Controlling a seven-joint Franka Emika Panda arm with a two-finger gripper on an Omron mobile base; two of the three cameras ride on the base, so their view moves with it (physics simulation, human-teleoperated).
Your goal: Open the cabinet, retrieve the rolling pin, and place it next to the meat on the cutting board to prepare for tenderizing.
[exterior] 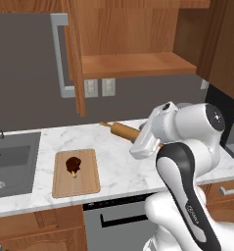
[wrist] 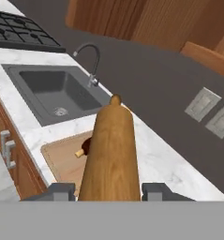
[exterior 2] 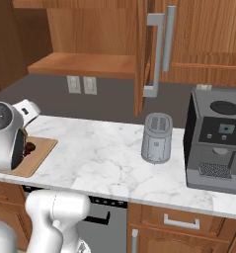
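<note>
Item: rolling pin (wrist: 109,150). Light-tan wooden cylinder, clamped between the two dark finger tips of the gripper (wrist: 108,192), one tip on each side of the barrel. Long axis runs straight out from the gripper, the far thin handle leading; in the left base view the pin (exterior: 124,130) hangs above the table (exterior: 118,166), pointing away from the hand toward the wall.

Item: cutting board (wrist: 66,159). Light wooden, flat on the table, lying below and ahead of the gripper, partly hidden beneath the pin's barrel. In the left base view the board (exterior: 86,179) lies well apart from the held pin, toward the sink (exterior: 11,164).

Item: meat (wrist: 86,146). Dark lump with a pale bone, on the board, just beside the pin's barrel as seen from the hand.

Item: cabinet (exterior: 133,29). Door standing open, shelf bare, above and behind the gripper.

Judgement: the pin must travel forward and down, setting its length alongside the meat, not across it.
</note>
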